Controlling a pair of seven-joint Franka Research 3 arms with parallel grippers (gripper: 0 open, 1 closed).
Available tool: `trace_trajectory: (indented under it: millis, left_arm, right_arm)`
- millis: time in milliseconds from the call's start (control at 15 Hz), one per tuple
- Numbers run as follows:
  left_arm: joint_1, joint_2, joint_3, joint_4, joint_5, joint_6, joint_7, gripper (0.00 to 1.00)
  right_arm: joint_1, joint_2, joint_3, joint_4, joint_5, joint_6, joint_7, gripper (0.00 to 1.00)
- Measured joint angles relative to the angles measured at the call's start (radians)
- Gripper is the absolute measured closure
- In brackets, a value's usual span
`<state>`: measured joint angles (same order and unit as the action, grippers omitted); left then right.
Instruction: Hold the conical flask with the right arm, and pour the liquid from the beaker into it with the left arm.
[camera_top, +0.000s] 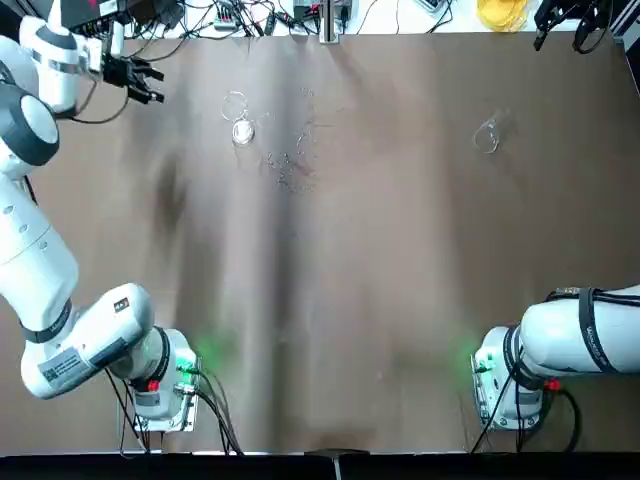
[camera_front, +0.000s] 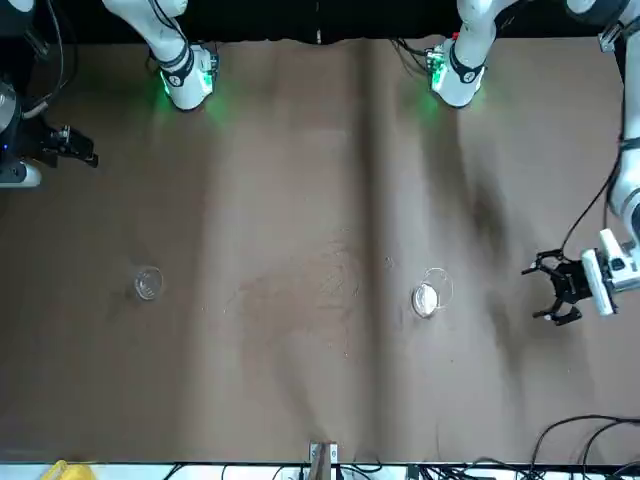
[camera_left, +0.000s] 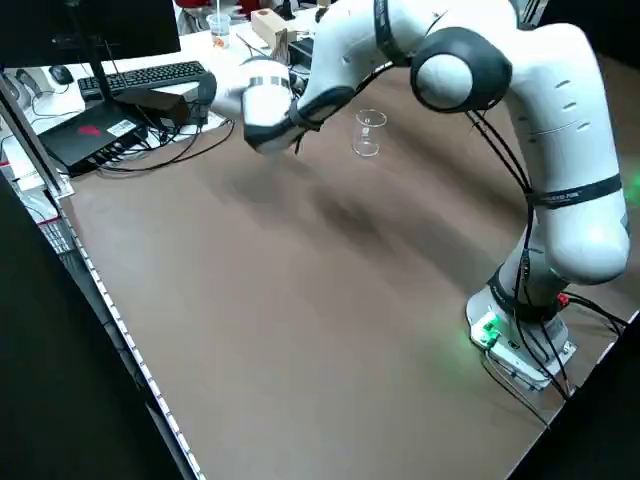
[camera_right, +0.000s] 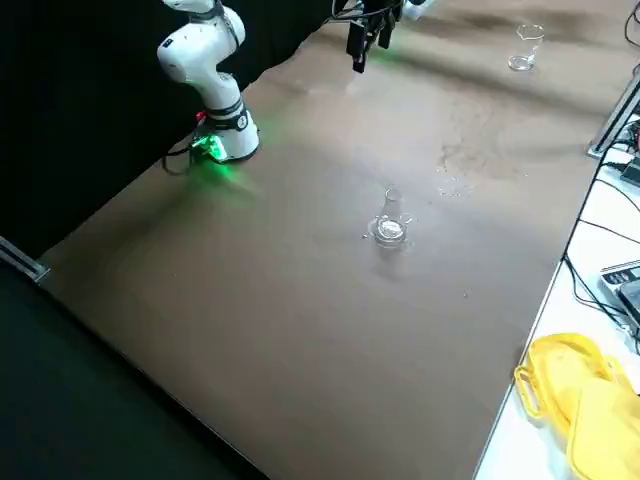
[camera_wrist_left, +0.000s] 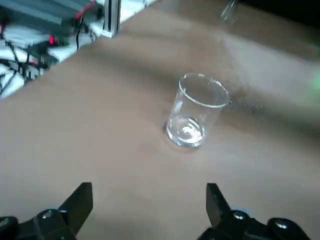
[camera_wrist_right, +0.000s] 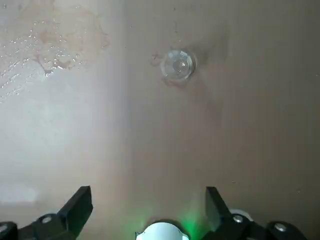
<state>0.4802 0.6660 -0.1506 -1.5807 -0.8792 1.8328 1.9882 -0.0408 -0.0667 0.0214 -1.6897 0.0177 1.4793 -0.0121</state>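
The beaker (camera_top: 241, 128) stands upright at the far left-centre of the brown table, a clear straight-sided glass with a whitish bottom (camera_wrist_left: 192, 122). My left gripper (camera_top: 157, 85) hovers open to its left, apart from it, its fingers pointing at the beaker (camera_front: 430, 293). The conical flask (camera_top: 487, 135) stands alone at the far right, small and narrow-necked (camera_right: 390, 222). My right gripper (camera_wrist_right: 147, 197) is open and empty, high above the table, looking down on the flask (camera_wrist_right: 178, 64). In the front view it hangs at the left edge (camera_front: 78, 152).
A wet patch of droplets (camera_top: 292, 160) lies on the table between the two glasses. Cables and electronics (camera_wrist_left: 45, 30) line the far edge, with a yellow object (camera_right: 575, 400) beyond it. Both arm bases glow green (camera_top: 190, 365) at the near edge.
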Motion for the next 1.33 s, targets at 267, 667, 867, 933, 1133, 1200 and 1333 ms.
trace_trajectory:
  millis: [267, 667, 867, 933, 1133, 1200, 1333]
  left_arm:
    - [-0.019, 0.129, -0.007, -0.002, -0.197, -0.003, 0.320, 0.00]
    - [-0.088, 0.245, -0.044, 0.000, -0.309, -0.013, 0.513, 0.00]
    - [-0.145, 0.265, -0.044, 0.001, -0.380, -0.024, 0.558, 0.00]
    - [-0.152, 0.268, -0.044, 0.001, -0.390, -0.031, 0.560, 0.00]
    - [-0.161, 0.276, -0.044, 0.001, -0.396, -0.046, 0.564, 0.00]
    - [-0.164, 0.279, -0.044, 0.001, -0.395, -0.058, 0.565, 0.00]
    - [-0.175, 0.283, -0.044, 0.001, -0.395, -0.078, 0.566, 0.00]
  right_arm:
    - [0.009, 0.019, 0.009, 0.000, 0.006, -0.002, 0.000, 0.00]
    - [-0.005, 0.142, 0.005, 0.014, 0.019, 0.023, -0.221, 0.00]
    - [-0.050, 0.194, 0.000, 0.041, 0.036, 0.085, -0.439, 0.00]
    - [-0.059, 0.197, -0.001, 0.044, 0.046, 0.085, -0.470, 0.00]
    - [-0.077, 0.206, -0.001, 0.046, 0.095, 0.085, -0.562, 0.00]
    - [-0.085, 0.213, -0.001, 0.046, 0.109, 0.085, -0.598, 0.00]
    - [-0.109, 0.231, -0.002, 0.046, 0.137, 0.092, -0.665, 0.00]
